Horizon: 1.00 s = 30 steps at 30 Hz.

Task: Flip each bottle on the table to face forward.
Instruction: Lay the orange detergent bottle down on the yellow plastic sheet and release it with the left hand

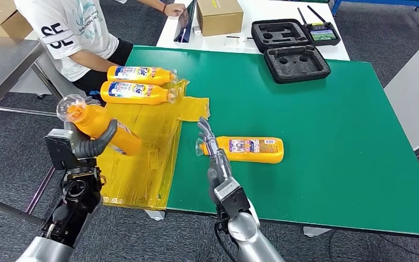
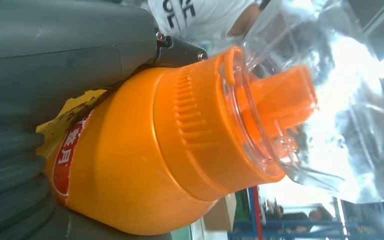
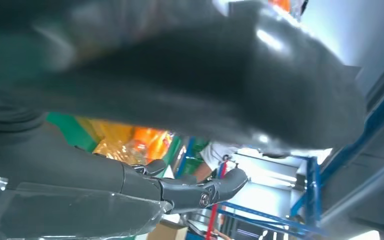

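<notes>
Green table mat (image 1: 327, 136) is carrying an orange plastic bottle (image 1: 251, 149) at centre, right hand (image 1: 211, 148) hovering fingers-apart beside its cap, while left hand (image 1: 87, 144) at nine o'clock is clasping another orange clear-capped bottle (image 1: 95, 123).

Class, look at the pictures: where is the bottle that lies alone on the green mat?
In the head view, the lone bottle lies on its side mid-table on the green mat, right of the yellow sheet, its cap beside the right hand.
</notes>
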Each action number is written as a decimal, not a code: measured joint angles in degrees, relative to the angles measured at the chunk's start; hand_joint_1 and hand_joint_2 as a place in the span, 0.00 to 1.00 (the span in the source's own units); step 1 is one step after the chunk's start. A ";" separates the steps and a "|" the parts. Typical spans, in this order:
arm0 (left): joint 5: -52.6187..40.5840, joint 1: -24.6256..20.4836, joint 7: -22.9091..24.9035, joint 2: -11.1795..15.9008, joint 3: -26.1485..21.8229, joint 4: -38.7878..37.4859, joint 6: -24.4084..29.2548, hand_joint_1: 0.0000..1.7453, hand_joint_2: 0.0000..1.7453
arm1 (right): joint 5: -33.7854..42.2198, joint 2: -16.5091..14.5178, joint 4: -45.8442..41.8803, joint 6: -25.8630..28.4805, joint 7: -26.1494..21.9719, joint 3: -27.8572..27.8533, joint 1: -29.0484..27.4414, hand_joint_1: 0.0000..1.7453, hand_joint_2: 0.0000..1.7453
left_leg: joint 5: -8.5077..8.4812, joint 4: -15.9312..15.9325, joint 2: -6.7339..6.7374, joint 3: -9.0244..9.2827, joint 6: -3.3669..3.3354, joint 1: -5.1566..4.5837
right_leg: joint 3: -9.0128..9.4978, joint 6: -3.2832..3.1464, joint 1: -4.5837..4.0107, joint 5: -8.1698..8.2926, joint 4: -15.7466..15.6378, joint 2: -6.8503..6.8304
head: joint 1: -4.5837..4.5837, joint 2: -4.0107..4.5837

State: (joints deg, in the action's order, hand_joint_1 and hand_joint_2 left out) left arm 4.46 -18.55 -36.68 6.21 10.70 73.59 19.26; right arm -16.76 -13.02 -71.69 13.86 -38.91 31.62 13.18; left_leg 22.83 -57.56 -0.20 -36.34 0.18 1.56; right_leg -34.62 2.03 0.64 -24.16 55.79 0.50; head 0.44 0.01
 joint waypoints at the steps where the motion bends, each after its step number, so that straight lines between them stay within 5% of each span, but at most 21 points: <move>1: -0.11 -0.04 0.00 0.13 -0.25 0.00 0.06 1.00 1.00 | 0.00 0.12 -0.54 0.01 0.00 0.14 -0.17 0.00 0.00 | 0.00 0.00 0.00 0.00 0.00 0.00 | 0.00 0.00 0.00 0.00 0.00 0.00 | 0.00 -0.01; 7: -1.88 -0.17 0.64 0.54 -0.80 -0.01 0.43 1.00 1.00 | 0.08 0.45 -2.21 0.27 -0.12 0.68 -0.55 0.00 0.00 | 0.00 -0.01 0.00 0.00 0.00 0.00 | -0.01 0.00 0.00 0.00 0.00 0.00 | 0.00 -0.01; 13: -23.15 -3.97 9.26 4.77 1.20 -2.45 0.71 1.00 1.00 | 5.61 1.39 -7.53 5.24 -0.96 0.81 -2.22 0.00 0.00 | -0.01 0.00 0.01 0.00 0.00 0.02 | -0.06 0.00 -0.02 0.00 0.01 0.00 | 0.01 0.00; 19: -43.16 -12.35 16.83 9.73 7.63 -11.19 -6.08 1.00 1.00 | 12.89 2.52 -12.56 2.31 -1.04 0.58 -2.98 0.00 0.00 | -0.03 -0.01 0.03 0.00 0.00 0.01 | -0.07 -0.01 -0.01 0.02 0.01 0.02 | 0.00 0.00; 30: -60.12 -21.99 20.41 9.16 21.70 -24.68 -12.16 1.00 1.00 | 13.81 2.66 -12.52 0.90 -1.05 -0.22 -3.00 0.00 0.00 | -0.03 -0.03 0.03 -0.01 -0.01 -0.04 | -0.06 0.03 0.03 0.03 0.01 0.02 | 0.01 -0.01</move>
State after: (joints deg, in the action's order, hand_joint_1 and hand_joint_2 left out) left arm -55.66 -40.53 -16.26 15.38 32.41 48.92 7.10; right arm -2.96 -10.35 -84.21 14.75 -39.95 31.40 10.17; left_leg 22.80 -57.58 -0.17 -36.35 0.17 1.52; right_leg -34.68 2.06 0.67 -24.13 55.79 0.52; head 0.44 0.00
